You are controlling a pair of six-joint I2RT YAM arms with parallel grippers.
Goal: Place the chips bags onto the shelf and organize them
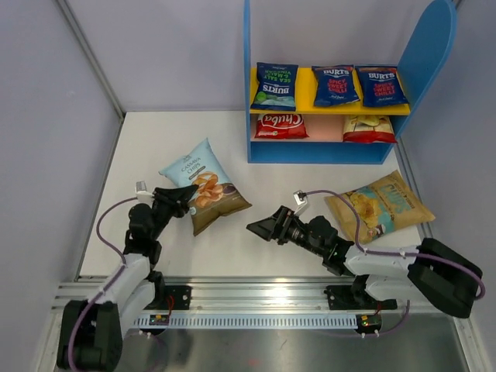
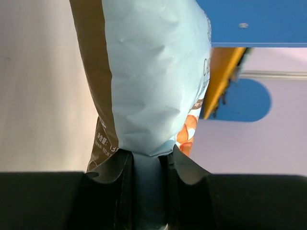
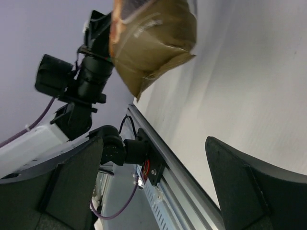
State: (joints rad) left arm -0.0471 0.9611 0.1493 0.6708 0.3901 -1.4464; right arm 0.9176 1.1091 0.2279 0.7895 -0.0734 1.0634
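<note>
Cassava bag (image 1: 203,184) light blue, brown-sided, puffy, glossy.

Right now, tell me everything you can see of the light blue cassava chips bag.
The cassava bag is a glossy, puffed pouch, light blue above and brown below, printed with orange chips. It sits angled over the table's left half, short of the shelf, one edge pinched in the left gripper; whether it rests on the table is unclear.
</note>
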